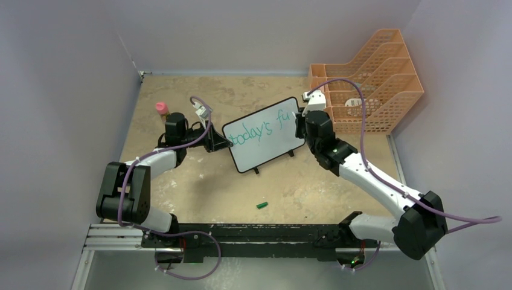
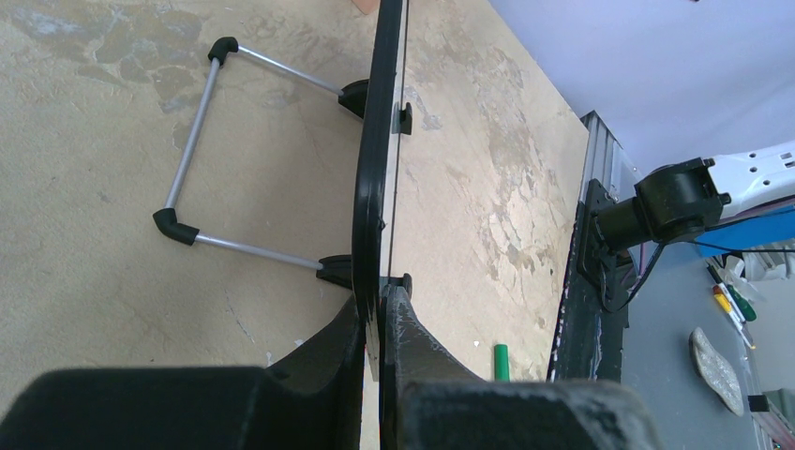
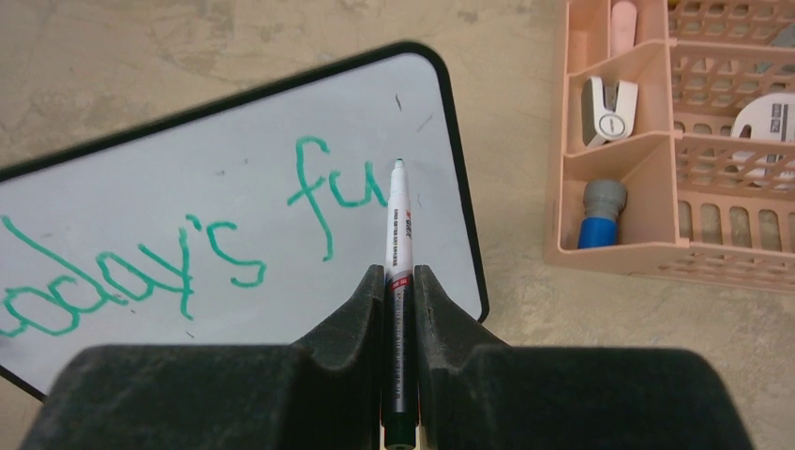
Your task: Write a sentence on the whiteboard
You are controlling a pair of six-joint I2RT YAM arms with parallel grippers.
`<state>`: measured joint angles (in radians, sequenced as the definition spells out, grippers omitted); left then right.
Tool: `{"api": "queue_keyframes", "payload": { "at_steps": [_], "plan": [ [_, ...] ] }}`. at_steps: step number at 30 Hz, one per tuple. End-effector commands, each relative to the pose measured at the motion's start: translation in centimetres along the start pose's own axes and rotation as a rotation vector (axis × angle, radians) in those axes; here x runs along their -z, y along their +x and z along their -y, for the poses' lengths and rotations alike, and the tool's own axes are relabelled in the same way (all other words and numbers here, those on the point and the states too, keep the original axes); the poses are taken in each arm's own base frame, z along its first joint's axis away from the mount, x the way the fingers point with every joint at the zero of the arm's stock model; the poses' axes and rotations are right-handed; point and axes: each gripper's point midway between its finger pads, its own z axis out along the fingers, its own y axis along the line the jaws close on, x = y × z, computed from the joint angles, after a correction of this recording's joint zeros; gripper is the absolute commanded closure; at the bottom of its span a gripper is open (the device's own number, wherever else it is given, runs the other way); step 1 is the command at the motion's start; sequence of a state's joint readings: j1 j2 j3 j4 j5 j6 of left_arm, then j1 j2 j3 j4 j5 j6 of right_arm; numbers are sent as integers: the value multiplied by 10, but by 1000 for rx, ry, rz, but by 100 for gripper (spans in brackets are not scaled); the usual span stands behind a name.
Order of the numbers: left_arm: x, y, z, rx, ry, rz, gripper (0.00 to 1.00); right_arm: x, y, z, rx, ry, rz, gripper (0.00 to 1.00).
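- Top external view first: the whiteboard [image 1: 265,136] stands on the table [image 1: 181,181] about mid-way back, between my two arms.
- Its long axis runs diagonally, with the left end nearer my bases and the right end further back, toward the orange mesh rack [image 1: 368,78]. The writing face points toward my side of the table.
- The board reads "today's fu" in green, following that same long axis from left to right.
- My left gripper [image 1: 220,144] is clamped on the left short edge of the board. The left wrist cam sees the board edge-on [image 2: 375,169], with one finger on each face of the frame where my gripper [image 2: 380,309] pinches it.
- That cam also shows a wire stand [image 2: 187,159] sticking out behind the board and resting on the table.
- My right gripper [image 3: 398,281] is squeezed tight around a marker [image 3: 398,234]. The marker's tip points away from me at the board [image 3: 234,216] and sits just right of the "u". Honestly can't tell if the tip is actually touching.
- A little green cap [image 1: 261,205] lies on the table in front of the board, well apart from it.
- A pink-topped thing [image 1: 161,108] sits behind my left arm, too small to make out.
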<state>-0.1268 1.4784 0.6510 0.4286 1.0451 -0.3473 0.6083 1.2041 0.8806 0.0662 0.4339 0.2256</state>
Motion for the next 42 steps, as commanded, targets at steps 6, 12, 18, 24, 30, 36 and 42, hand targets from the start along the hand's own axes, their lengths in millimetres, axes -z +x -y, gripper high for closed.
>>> {"api": "queue_keyframes", "payload": {
  "at_steps": [6, 12, 18, 24, 30, 36, 42],
  "plan": [
    [1, -21, 3, -89, -7, 37, 100, -4, -69, -11, -23, -39, 160, 100],
    [1, -21, 3, -93, -8, 37, 100, -8, -69, -17, -16, -67, 150, 100],
    [1, -21, 4, -92, -6, 36, 100, -9, -63, -16, -17, -68, 136, 100],
    [1, -21, 4, -91, -7, 36, 100, -12, -61, -16, -16, -69, 132, 100],
    [1, -21, 4, -94, -5, 37, 100, -14, -58, -15, -11, -65, 123, 100],
    [1, -22, 5, -95, -6, 38, 100, -17, -55, -14, -8, -64, 113, 100],
    [2, -21, 5, -95, -5, 37, 100, -16, -49, -15, -7, -69, 94, 100]
  ]
}}
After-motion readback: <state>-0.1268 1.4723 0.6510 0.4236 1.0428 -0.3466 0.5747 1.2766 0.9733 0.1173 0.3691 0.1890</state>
